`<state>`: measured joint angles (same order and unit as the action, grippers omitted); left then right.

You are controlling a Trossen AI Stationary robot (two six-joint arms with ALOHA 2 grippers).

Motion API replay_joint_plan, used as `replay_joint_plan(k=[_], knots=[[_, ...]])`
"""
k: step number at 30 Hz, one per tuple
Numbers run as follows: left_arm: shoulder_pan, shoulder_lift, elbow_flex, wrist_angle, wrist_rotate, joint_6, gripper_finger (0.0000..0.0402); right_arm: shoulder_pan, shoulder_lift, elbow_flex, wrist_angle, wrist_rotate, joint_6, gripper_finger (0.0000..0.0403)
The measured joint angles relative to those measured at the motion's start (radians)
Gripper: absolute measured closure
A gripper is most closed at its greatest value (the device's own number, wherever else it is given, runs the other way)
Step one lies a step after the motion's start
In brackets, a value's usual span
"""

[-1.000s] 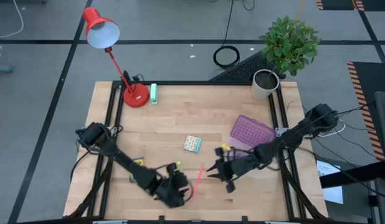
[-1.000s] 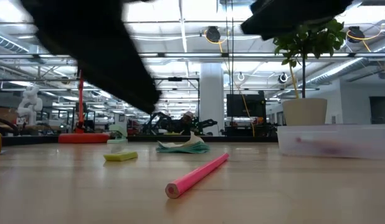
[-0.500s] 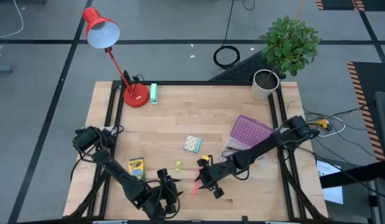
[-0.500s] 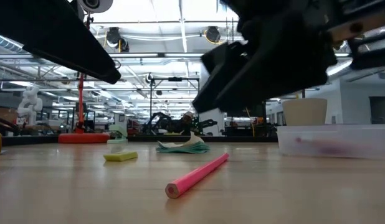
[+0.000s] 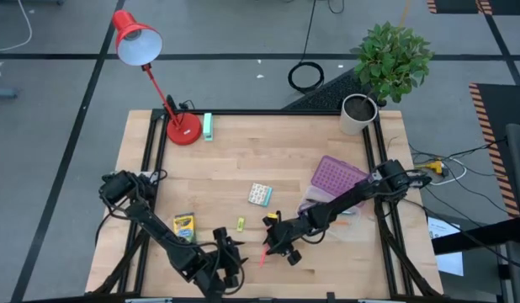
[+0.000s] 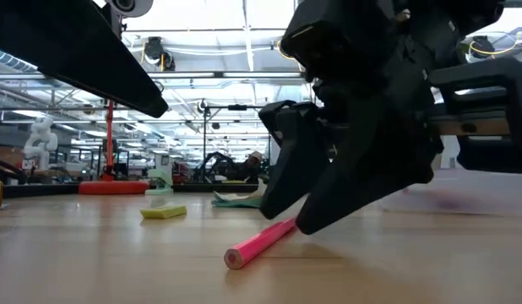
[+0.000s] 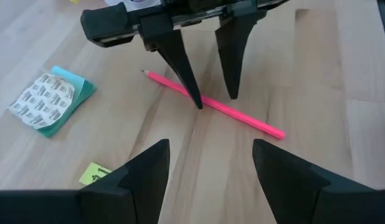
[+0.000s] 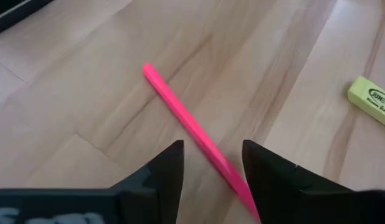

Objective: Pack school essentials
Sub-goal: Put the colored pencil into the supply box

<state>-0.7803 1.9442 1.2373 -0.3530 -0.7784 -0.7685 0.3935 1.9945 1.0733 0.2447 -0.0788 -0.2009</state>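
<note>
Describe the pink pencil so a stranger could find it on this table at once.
Start at the wooden table and go to its near edge, between the two arms. The right hand hangs open over the pink pencil, a fingertip either side. It is the only long, thin, bright pink stick; the yellow eraser nearby is short and blocky.

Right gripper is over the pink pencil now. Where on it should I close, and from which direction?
Grip the pink pencil mid-shaft, at a slant from the right, fingers across its length. It lies flat on the table, and the open right gripper already straddles that stretch.
</note>
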Motion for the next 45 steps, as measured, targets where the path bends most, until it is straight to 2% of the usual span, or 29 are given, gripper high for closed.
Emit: replay_joint_plan(k=[4, 12, 23, 28, 39, 43, 45], knots=[[0.0, 0.0, 0.0, -0.016, 0.008, -0.001, 0.0167, 0.0, 0.0, 0.0, -0.003, -0.001, -0.006, 0.0265], [-0.01, -0.054, 0.0, -0.143, 0.139, -0.097, 0.0167, 0.0, -0.002, 0.0, -0.042, -0.005, -0.003, 0.0325], [-0.087, -0.109, 0.0, -0.395, 0.145, -0.272, 0.0167, 0.008, -0.003, 0.0, -0.058, -0.031, 0.069, 0.039], [-0.092, -0.11, 0.0, -0.477, 0.144, -0.362, 0.0167, 0.008, -0.003, 0.0, -0.058, -0.031, 0.089, 0.0392], [-0.083, -0.11, 0.0, -0.456, 0.097, -0.359, 0.0167, 0.011, -0.002, -0.001, -0.065, -0.055, 0.113, 0.0387], [-0.084, -0.11, 0.0, -0.453, 0.087, -0.359, 0.0167, 0.029, -0.002, -0.001, -0.079, 0.024, 0.12, 0.0364], [-0.084, -0.11, 0.0, -0.452, 0.084, -0.359, 0.0167, 0.03, -0.002, -0.001, -0.081, 0.027, 0.122, 0.0343]])
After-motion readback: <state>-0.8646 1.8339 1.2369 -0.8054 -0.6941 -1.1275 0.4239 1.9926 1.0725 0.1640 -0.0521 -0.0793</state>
